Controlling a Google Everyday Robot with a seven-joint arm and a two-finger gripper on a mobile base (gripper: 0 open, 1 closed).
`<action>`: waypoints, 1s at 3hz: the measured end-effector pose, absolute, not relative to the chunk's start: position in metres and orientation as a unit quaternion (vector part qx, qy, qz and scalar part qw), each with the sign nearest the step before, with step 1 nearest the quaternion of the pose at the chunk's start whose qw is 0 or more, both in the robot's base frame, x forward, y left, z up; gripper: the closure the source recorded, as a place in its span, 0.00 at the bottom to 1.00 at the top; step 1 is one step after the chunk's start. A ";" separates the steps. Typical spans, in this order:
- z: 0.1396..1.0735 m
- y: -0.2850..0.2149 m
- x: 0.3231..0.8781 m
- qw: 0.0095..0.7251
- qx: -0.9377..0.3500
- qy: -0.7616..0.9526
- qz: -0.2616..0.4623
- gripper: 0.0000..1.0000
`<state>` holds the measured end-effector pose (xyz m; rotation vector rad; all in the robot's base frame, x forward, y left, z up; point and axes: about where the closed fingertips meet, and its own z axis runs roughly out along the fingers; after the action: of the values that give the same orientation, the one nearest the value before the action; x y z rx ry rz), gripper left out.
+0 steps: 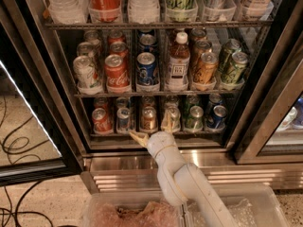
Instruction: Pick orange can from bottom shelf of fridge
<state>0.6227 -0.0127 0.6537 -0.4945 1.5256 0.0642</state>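
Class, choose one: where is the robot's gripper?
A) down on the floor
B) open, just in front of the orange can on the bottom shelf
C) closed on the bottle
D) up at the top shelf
B: the gripper sits open at the front edge of the bottom shelf, right before the orange can.
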 end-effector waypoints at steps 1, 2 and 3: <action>0.661 -0.009 0.626 0.700 -0.228 0.676 0.031 0.11; 0.661 -0.009 0.626 0.700 -0.228 0.676 0.032 0.20; 0.658 -0.006 0.629 0.697 -0.231 0.678 0.033 0.19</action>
<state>0.6293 -0.0063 0.6581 -0.5145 1.5130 0.0746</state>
